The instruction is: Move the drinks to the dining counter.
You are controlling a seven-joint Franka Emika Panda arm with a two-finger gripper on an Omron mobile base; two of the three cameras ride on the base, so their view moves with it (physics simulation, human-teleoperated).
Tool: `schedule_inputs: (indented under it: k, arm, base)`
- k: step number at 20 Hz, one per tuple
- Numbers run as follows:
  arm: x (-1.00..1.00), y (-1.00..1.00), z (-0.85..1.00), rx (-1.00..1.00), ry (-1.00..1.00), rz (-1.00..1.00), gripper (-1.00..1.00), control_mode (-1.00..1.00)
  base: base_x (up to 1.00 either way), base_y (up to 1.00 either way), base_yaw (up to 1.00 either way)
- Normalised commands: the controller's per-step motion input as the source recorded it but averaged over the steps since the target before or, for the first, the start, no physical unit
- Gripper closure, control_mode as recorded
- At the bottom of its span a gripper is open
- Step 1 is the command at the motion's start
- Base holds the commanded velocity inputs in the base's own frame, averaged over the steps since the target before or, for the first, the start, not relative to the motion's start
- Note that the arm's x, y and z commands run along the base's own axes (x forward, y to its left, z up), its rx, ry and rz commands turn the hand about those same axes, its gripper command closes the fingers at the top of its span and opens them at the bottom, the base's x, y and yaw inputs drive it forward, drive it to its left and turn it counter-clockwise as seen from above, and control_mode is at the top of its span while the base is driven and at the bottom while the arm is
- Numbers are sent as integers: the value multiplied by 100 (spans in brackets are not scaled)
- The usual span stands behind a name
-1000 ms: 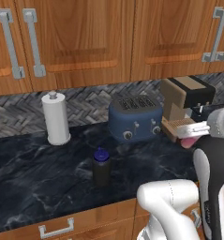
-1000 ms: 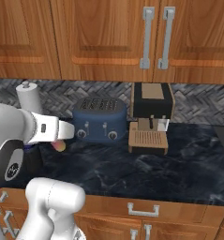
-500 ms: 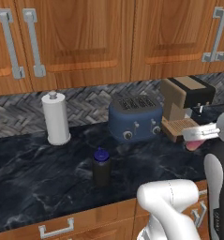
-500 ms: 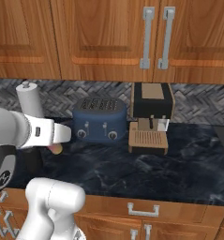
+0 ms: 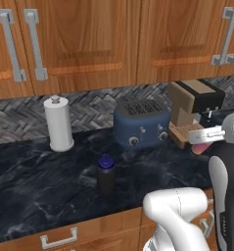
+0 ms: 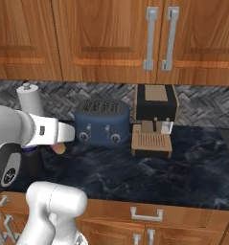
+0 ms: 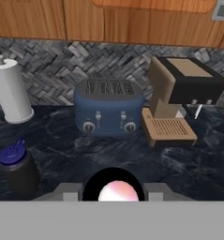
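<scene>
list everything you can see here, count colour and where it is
black bottle: 1, black with blue cap, upright on the counter in front of the toaster
pink-and-white bottle: 1, pink and white with dark cap, between the gripper's fingers
paper towel roll: 1, white, upright at the backsplash, left of the toaster
toaster: 1, blue, mid-counter at the backsplash
coffee machine: 1, black and tan, right of the toaster
counter: 1, black-blue marbled stone
upper cabinets: wood, grey handles
gripper: 1, white, closed on the pink-and-white bottle
</scene>
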Motion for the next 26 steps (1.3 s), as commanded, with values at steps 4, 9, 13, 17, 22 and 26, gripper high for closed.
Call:
schedule_inputs:
  k: [4, 9, 13, 17, 22, 26]
  arm:
    - [0, 0, 0, 0, 0, 0, 100, 100]
    - [0, 0, 0, 0, 0, 0, 100, 100]
    - [0, 0, 0, 0, 0, 0, 100, 100]
    - [0, 0, 0, 0, 0, 0, 100, 100]
    - [0, 0, 0, 0, 0, 0, 100, 100]
    - [0, 0, 0, 0, 0, 0, 100, 100]
  base:
    - [-47, 0, -1]
    - [-40, 0, 1]
    - [-8, 0, 27]
    - [0, 0, 40]
    - [0, 0, 52]
    - [-3, 0, 58]
